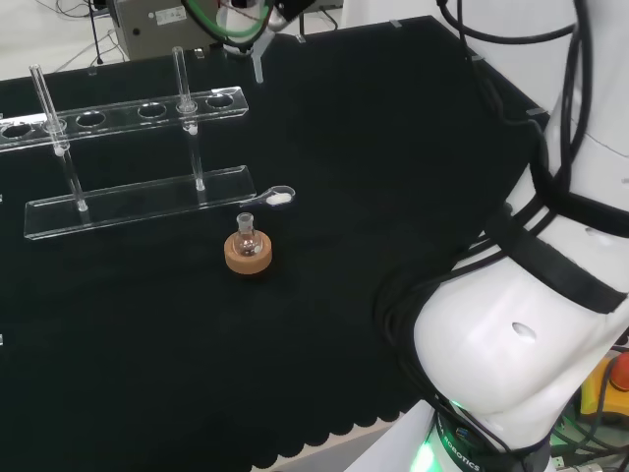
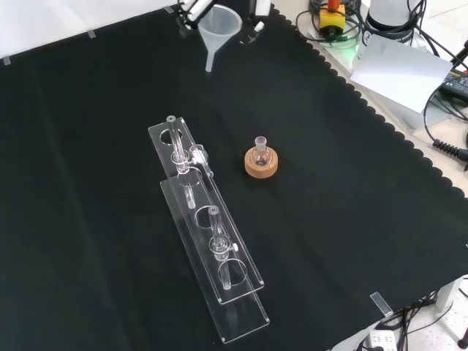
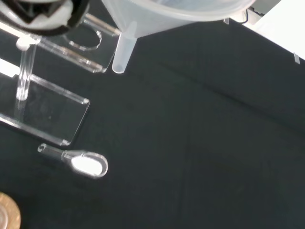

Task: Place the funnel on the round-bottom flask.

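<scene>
Hand (image 2: 191, 10) gripping funnel (image 2: 219, 29) by rim, we are holding it high, well apart from round-bottom flask (image 2: 259, 152) on cork ring (image 2: 262, 165), mid-tabletop. We are advising: keep stem vertical, centre over flask neck, then lower slowly.

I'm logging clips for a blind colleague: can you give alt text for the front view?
A clear funnel hangs spout-down at the top edge of the black cloth, held from above. Near the middle a small round-bottom flask sits upright on a cork ring, with a clear test-tube rack to its left.
</scene>
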`<act>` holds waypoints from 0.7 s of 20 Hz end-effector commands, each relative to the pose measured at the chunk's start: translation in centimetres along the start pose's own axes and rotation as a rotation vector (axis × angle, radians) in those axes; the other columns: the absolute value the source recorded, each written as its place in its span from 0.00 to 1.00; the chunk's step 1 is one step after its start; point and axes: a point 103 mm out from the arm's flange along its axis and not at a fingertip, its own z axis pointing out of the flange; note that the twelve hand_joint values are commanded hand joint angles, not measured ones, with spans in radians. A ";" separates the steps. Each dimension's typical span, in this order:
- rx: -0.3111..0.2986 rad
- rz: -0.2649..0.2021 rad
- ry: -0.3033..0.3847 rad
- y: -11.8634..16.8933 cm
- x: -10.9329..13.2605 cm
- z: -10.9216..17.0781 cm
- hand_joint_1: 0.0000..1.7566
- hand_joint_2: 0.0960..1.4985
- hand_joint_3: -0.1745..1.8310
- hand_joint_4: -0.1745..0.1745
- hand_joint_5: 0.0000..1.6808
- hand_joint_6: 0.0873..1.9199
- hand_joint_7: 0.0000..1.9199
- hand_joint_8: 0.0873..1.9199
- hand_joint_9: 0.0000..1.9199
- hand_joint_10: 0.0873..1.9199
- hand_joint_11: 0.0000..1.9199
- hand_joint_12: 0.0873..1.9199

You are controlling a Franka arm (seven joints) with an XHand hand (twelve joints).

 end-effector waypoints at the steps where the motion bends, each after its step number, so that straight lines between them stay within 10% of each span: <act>1: 0.030 0.029 -0.003 -3.3 3.9 2.0 0.53 0.39 0.48 0.52 0.43 0.41 0.41 0.33 0.63 0.22 0.40 0.61; 14: 0.100 -0.025 0.028 -1.7 7.2 7.2 0.52 0.39 0.48 0.51 0.44 0.41 0.42 0.33 0.63 0.22 0.40 0.61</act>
